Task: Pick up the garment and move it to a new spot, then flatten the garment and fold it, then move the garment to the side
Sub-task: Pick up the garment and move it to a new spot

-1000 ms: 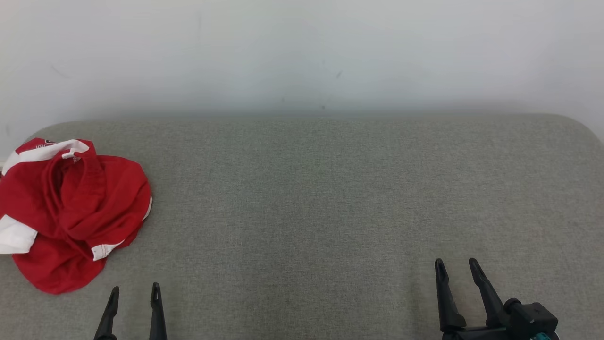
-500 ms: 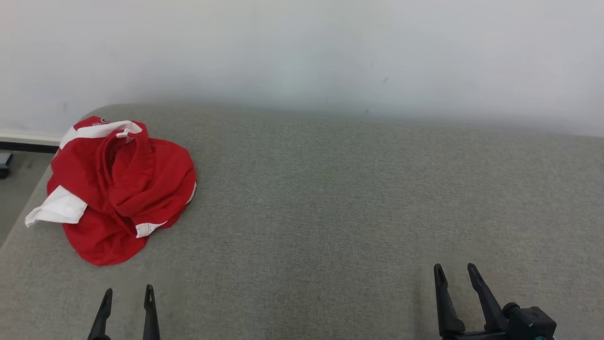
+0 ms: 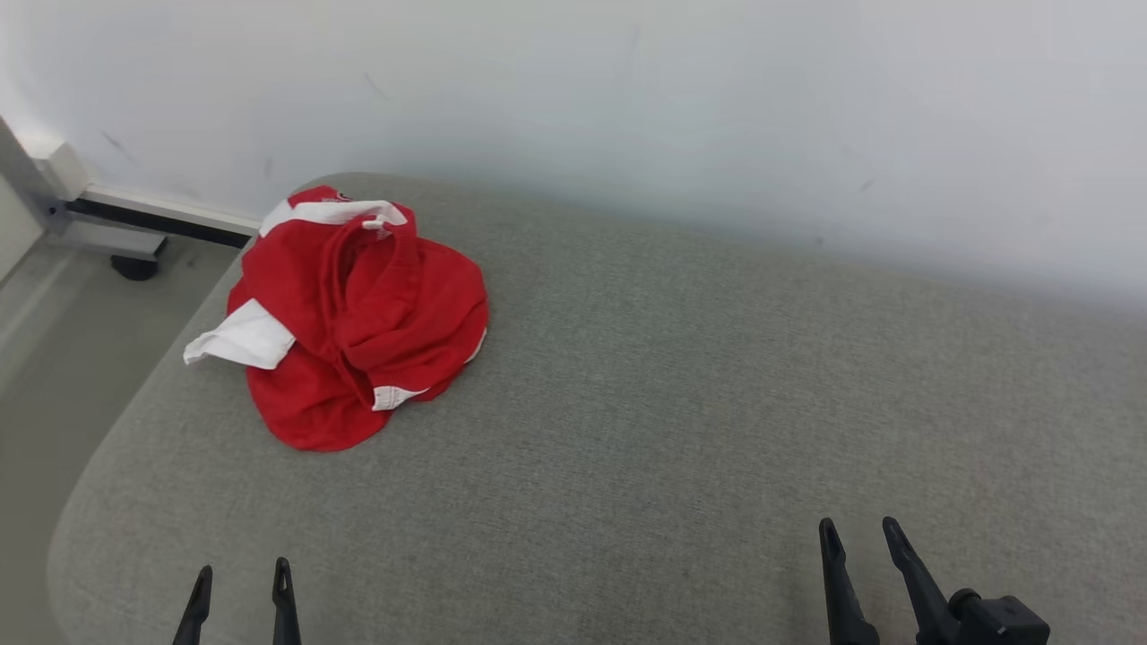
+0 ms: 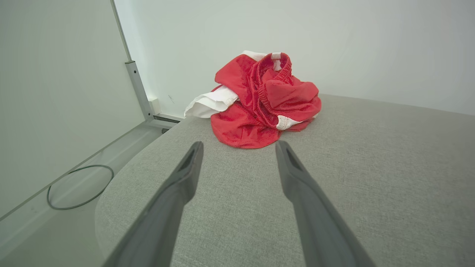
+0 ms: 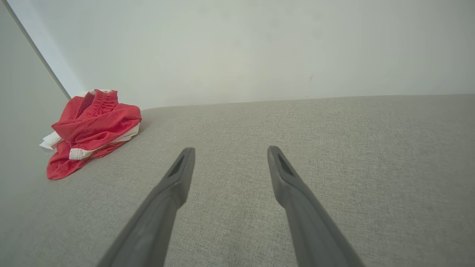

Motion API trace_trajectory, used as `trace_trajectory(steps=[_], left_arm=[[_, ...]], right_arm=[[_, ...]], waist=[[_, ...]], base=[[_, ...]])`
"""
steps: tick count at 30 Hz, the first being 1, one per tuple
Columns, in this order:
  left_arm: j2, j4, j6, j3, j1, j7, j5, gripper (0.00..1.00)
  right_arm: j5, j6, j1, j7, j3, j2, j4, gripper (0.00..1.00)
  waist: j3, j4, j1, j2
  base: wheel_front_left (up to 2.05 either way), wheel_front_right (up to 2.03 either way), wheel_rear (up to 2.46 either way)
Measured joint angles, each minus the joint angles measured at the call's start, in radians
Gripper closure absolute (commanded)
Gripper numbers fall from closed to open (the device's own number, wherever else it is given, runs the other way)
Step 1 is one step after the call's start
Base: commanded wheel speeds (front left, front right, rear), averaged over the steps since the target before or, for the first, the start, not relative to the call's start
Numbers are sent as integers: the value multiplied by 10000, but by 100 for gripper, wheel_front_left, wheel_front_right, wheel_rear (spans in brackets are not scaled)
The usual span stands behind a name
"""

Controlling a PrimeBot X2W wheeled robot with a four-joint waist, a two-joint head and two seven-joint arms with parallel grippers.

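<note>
Red shorts (image 3: pixel 358 331) sit crumpled in a heap at the far-left corner of the grey padded bench (image 3: pixel 681 376), close to its left edge, with a white flap (image 3: pixel 240 339) poking out toward the floor (image 3: pixel 36 385). Left end effector (image 3: pixel 242 578) is low at the near edge, fingers apart with nothing between them, pointed roughly at the heap but well short of it. Right end effector (image 3: pixel 856 533) is likewise spread and empty, well apart from the garment on the right side. Handling call: light, thin, mesh-looking fabric, fully limp, so it will drape and trail from wherever it's lifted. It's not fragile, and probably slick on itself but prone to dragging on the woven bench cover. Best hold looks like the ribbed elastic waistband (image 4: pixel 276 72) standing up at the top of the pile. That's the thickest, most pinchable ridge, and lifting there should let the legs hang free. Risks: pinching several layers at once, or nudging the heap off the left edge.
</note>
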State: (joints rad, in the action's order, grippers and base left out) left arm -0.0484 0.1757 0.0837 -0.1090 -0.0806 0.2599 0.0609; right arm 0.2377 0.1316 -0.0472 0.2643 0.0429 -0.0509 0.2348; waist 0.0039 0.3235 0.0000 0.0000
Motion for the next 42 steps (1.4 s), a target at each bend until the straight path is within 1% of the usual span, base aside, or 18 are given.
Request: trace_trajectory(steps=[10, 14, 17, 26, 29, 35, 38, 42], left_arm=[[0, 98, -42, -50, -151, 0, 19, 0], [-2, 117, 15, -221, -152, 0, 17, 0], [-2, 117, 42, -322, -168, -2, 17, 0], [-4, 136, 36, -500, -148, 0, 115, 0], [-4, 219, 58, -456, 99, -2, 240, 0], [-19, 320, 228, -711, 1434, 0, 430, 0], [-35, 562, 322, -1049, 2345, 0, 865, 0], [-301, 915, 408, -1200, 3599, 27, 989, 0]], right_arm=[[61, 0, -127, 0, 155, 0, 69, 0], [59, 0, -129, 0, 190, 0, 79, 0], [59, 0, -129, 0, 205, 0, 88, 0], [-15, 0, -97, 0, 155, 2, 105, 0], [-44, 0, -35, 0, 50, 4, 132, 0], [-198, 0, 281, 0, 21, 6, 63, 0], [-343, 0, 468, 0, -56, 6, 4, 0], [-466, 0, 764, 0, -77, 6, -52, 0]], waist=[[-241, 1114, 0, 0], [-330, 1369, -1, 0], [-382, 1436, -1, 0], [-279, 1192, 0, 0], [-192, 1075, -1, 0], [30, 765, 0, 0], [200, 555, 0, 0], [501, 227, 1, 1]], base=[[0, 0, 0], [0, 0, 0], [0, 0, 0], [0, 0, 0], [0, 0, 0], [0, 0, 0], [0, 0, 0], [0, 0, 0]])
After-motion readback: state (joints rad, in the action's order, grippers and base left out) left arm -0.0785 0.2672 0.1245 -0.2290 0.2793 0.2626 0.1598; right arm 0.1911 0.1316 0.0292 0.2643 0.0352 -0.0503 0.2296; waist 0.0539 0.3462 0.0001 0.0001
